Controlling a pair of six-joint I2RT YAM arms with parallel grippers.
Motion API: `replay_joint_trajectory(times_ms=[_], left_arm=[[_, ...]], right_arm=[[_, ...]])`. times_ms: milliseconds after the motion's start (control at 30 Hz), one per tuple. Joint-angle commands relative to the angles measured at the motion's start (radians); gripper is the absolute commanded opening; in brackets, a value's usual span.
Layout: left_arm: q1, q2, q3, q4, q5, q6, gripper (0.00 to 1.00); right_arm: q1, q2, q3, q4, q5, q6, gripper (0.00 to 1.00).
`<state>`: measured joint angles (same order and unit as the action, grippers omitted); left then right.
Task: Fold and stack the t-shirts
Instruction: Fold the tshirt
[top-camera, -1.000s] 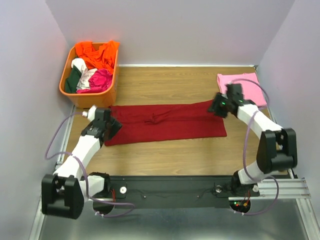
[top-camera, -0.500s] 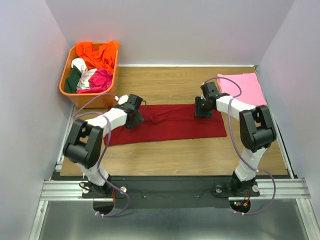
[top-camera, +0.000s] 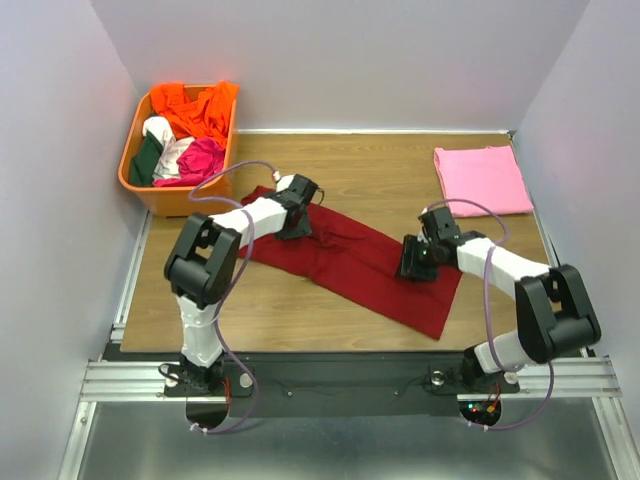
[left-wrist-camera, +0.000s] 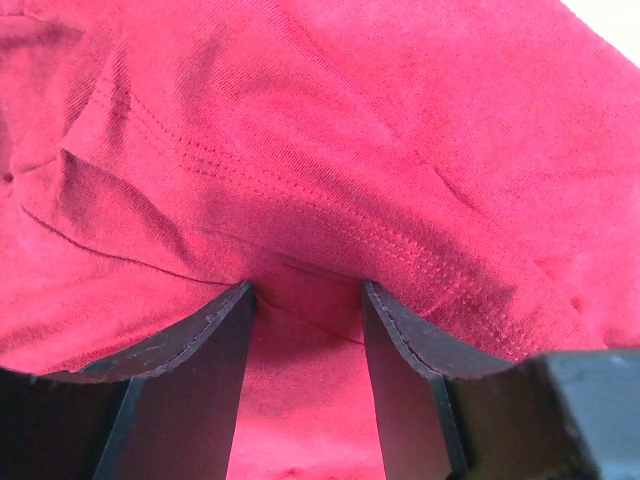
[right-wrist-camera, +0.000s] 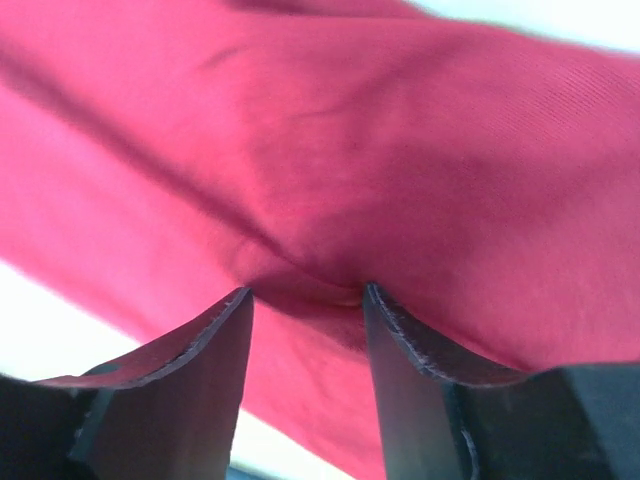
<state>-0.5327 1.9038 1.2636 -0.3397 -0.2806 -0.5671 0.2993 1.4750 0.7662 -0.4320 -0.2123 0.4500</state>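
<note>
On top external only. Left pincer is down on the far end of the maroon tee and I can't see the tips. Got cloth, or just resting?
Observer: Just resting. In the left wrist view, the left pincer presses on the maroon t-shirt with its tips apart.
Operator: Which part?
Observer: A double-stitched seam runs just past the tips.
Operator: Right side?
Observer: The right pincer just presses on plain cloth, with no seam in sight.

The spread t-shirt (top-camera: 350, 255) lies slantwise on the tabletop (top-camera: 390, 165), pressed under the left fingers (left-wrist-camera: 190, 390) at its far end and the right fingers (right-wrist-camera: 180, 390) nearer, the basket (top-camera: 175, 197) behind-left of the left fingers, the folded t-shirt (top-camera: 485, 180) behind-right of the right fingers.
</note>
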Motion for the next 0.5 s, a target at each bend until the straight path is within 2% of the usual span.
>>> replay_joint_trajectory(times_ms=[0,100,133,333,467], left_arm=[[-0.047,0.136,0.164,0.004,0.034,0.124,0.58],[-0.047,0.21,0.287,-0.027,0.014,0.156,0.58],[-0.046,0.266,0.381,-0.038,0.008,0.171,0.58],[-0.026,0.495,0.745,-0.108,-0.074,0.314,0.59],[0.022,0.603,0.919,-0.119,-0.078,0.366,0.61]], right_arm=[[0.118,-0.057,-0.097,-0.182,-0.096,0.122,0.57],[0.178,-0.082,-0.084,-0.177,-0.122,0.173,0.57],[0.219,-0.078,-0.081,-0.172,-0.116,0.196,0.58],[0.34,0.023,-0.019,-0.067,-0.134,0.268,0.58],[0.382,0.122,0.054,-0.021,-0.125,0.285,0.58]])
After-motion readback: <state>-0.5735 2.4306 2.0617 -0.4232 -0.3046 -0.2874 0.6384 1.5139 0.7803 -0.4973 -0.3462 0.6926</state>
